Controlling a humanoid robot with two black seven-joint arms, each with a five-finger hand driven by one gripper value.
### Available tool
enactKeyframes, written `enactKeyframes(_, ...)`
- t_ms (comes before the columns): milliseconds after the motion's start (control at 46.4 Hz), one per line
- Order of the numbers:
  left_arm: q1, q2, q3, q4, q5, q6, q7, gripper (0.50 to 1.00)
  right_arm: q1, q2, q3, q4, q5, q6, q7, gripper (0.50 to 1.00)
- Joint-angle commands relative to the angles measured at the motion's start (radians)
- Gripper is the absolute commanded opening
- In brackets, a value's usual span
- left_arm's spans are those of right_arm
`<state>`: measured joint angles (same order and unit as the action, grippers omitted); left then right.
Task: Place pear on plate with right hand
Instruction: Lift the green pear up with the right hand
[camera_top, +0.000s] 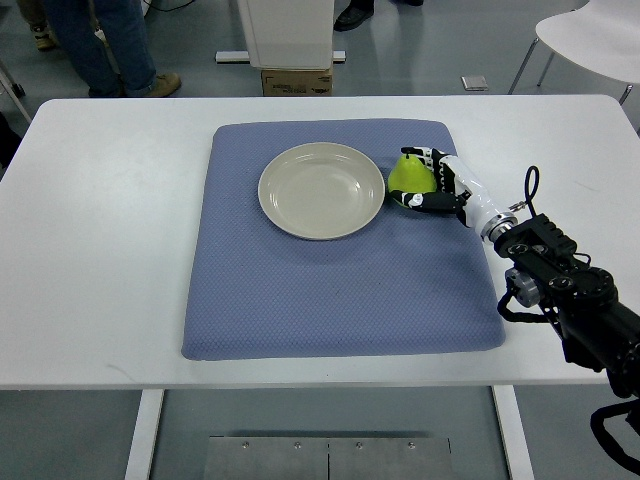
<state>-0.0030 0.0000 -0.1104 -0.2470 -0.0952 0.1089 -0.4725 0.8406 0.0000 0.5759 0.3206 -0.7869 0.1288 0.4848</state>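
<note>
A yellow-green pear (406, 174) sits on the blue mat (340, 290) just right of the cream plate (321, 190), which holds nothing. My right hand (424, 178) reaches in from the right edge and wraps the pear, with fingers (418, 155) behind it and others in front. The pear looks to be resting on or just above the mat, close to the plate's right rim. The left arm is out of the picture.
The mat lies on a white table (100, 230). Beyond the far edge stand a person's legs (110, 45), a white machine base with a cardboard box (296, 80), and a white chair (590, 40) at the upper right.
</note>
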Motion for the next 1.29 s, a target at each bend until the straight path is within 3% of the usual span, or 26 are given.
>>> enactKeyframes(0,0.000,0.000,0.000,0.000,0.000,0.000,0.000,1.000,0.000,0.000,-0.004,0.000,0.000,-0.001,0.000,0.862)
enactKeyframes(216,0.000,0.000,0.000,0.000,0.000,0.000,0.000,1.000,0.000,0.000,-0.018,0.000,0.000,-0.006,0.001,0.859)
enactKeyframes(280,0.000,0.000,0.000,0.000,0.000,0.000,0.000,1.000,0.000,0.000,-0.030,0.000,0.000,-0.008,0.001,0.828)
enactKeyframes(345,0.000,0.000,0.000,0.000,0.000,0.000,0.000,1.000,0.000,0.000,-0.042,-0.003,0.000,-0.008,0.003,0.736)
enactKeyframes(367,0.000,0.000,0.000,0.000,0.000,0.000,0.000,1.000,0.000,0.000,-0.045,-0.005,0.000,-0.009,0.003,0.688)
enactKeyframes(410,0.000,0.000,0.000,0.000,0.000,0.000,0.000,1.000,0.002,0.000,-0.050,-0.008,0.000,-0.008,0.003,0.540)
enactKeyframes(431,0.000,0.000,0.000,0.000,0.000,0.000,0.000,1.000,0.003,0.000,-0.050,-0.008,0.000,-0.008,0.001,0.500)
enactKeyframes(711,0.000,0.000,0.000,0.000,0.000,0.000,0.000,1.000,0.049,0.000,-0.048,-0.012,0.014,-0.052,-0.029,0.500)
enactKeyframes(1272,0.000,0.000,0.000,0.000,0.000,0.000,0.000,1.000,0.204,0.000,-0.047,0.029,0.057,-0.034,-0.084,0.500)
